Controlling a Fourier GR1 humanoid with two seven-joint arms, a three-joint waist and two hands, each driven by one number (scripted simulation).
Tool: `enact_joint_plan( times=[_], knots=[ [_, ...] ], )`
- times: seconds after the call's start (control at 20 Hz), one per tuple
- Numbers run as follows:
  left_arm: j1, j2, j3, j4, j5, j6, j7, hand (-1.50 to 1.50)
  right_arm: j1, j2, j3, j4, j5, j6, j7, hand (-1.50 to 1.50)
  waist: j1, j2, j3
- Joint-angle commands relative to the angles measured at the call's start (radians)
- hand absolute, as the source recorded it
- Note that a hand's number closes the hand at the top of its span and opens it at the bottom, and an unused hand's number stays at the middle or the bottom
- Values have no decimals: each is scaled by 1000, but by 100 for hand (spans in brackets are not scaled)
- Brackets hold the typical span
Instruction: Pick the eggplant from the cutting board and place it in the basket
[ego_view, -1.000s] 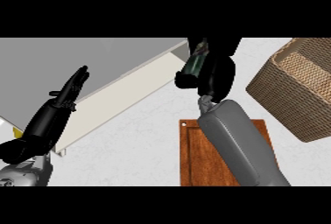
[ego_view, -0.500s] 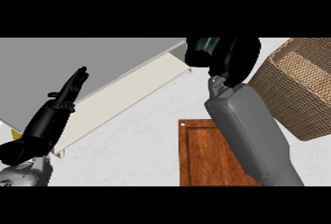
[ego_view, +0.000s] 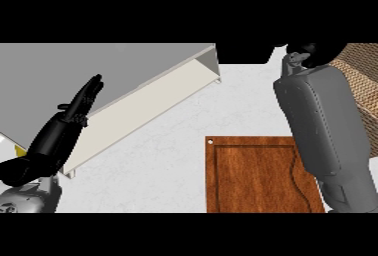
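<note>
My right hand (ego_view: 316, 52) is raised at the top of the head view, level with the left rim of the woven basket (ego_view: 363, 75), and the view's upper edge cuts part of it off. Its fingers curl into a dark mass reaching left; the eggplant does not show and stays hidden inside that grasp. The grey right forearm (ego_view: 325, 130) runs down over the right side of the wooden cutting board (ego_view: 255, 175), whose visible surface is bare. At the left, my left hand (ego_view: 80, 105) rests open with its fingers pointing up.
A large grey box with a cream inner wall (ego_view: 140, 107) fills the upper left of the counter. White countertop (ego_view: 184, 150) lies between it and the board. The basket is partly behind my right arm.
My right hand has risen off the board and moved up and to the right toward the basket, carrying the eggplant with it. The left hand has stayed still.
</note>
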Motion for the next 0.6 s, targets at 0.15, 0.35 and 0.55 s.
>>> enact_joint_plan(
  times=[0.15, 0.35, 0.55],
  knots=[
    [20, -11, 23, 61, 13, -2, 34, 0, -34, -126, -165, 111, 4, -108, -21, 150, 6, 14, -12],
    [10, 6, 60, 110, 19, -18, 2, 0, -61, -176, -227, 137, 8, -127, -30, 150, 0, 14, -12],
    [2, -26, 22, 94, -7, -4, 22, 0, -37, -232, -286, 231, -30, -188, -116, 150, 9, 18, -11]
  ],
)
